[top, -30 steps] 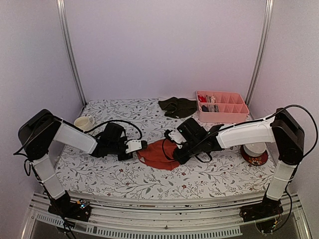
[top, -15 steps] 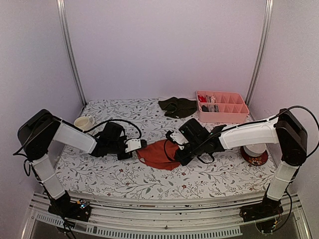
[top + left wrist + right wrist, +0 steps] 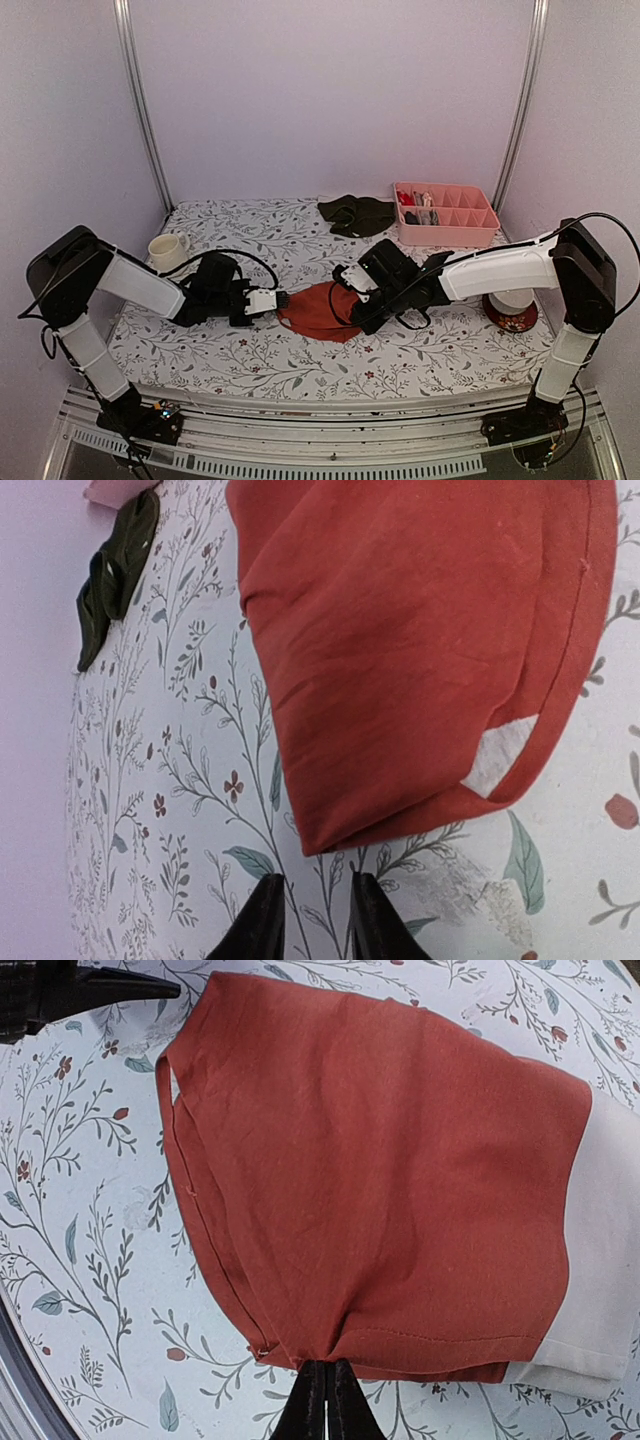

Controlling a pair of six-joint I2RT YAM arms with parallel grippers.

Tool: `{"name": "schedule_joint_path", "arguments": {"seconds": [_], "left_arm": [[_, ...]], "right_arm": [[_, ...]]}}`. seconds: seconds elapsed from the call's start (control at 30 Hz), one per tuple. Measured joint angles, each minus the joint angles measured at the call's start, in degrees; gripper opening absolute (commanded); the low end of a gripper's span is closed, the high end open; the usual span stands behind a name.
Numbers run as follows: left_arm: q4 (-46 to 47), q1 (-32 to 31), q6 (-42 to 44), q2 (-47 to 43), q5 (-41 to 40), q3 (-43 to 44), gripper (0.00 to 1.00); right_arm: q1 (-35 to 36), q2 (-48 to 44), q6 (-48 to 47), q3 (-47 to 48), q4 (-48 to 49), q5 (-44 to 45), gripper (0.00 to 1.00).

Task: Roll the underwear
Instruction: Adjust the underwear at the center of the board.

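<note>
We see the rust-red underwear (image 3: 318, 310) lying folded at the middle of the desk (image 3: 420, 350), between the two arms. The right fingers (image 3: 312, 1400) are pressed together, pinching its hem. The left fingers (image 3: 262, 925) stand slightly parted just short of its opposite edge, holding nothing. A dark olive pair (image 3: 357, 214) lies beside the pink tray (image 3: 447, 232).

Centre of the worktop (image 3: 250, 365), there's the rust-red underwear (image 3: 320, 310), lying flat and folded over on itself into a rough wedge, softly creased, with a stitched hem along one edge. A cream-white panel (image 3: 605, 1260) peeks out at one end. Well apart at the back, the dark olive underwear (image 3: 357, 214) sits crumpled.
</note>
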Motion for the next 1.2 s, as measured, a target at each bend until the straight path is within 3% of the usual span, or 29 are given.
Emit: {"name": "schedule_joint_path", "arguments": {"seconds": [0.33,0.87,1.2], "left_arm": [[6.4,-2.3,2.7,2.5,-4.5,-0.4,0.27],[9.7,-5.0,5.4,2.7,-4.9,-2.5,0.27],[11.9,-6.1,7.1,3.9,-6.3,-2.8,0.17]], "right_arm": [[0.2,0.0,0.0,0.0,0.0,0.0,0.02],[0.5,0.1,0.0,0.0,0.0,0.4,0.02],[0.7,0.4,0.0,0.0,0.0,0.5,0.02]]}}
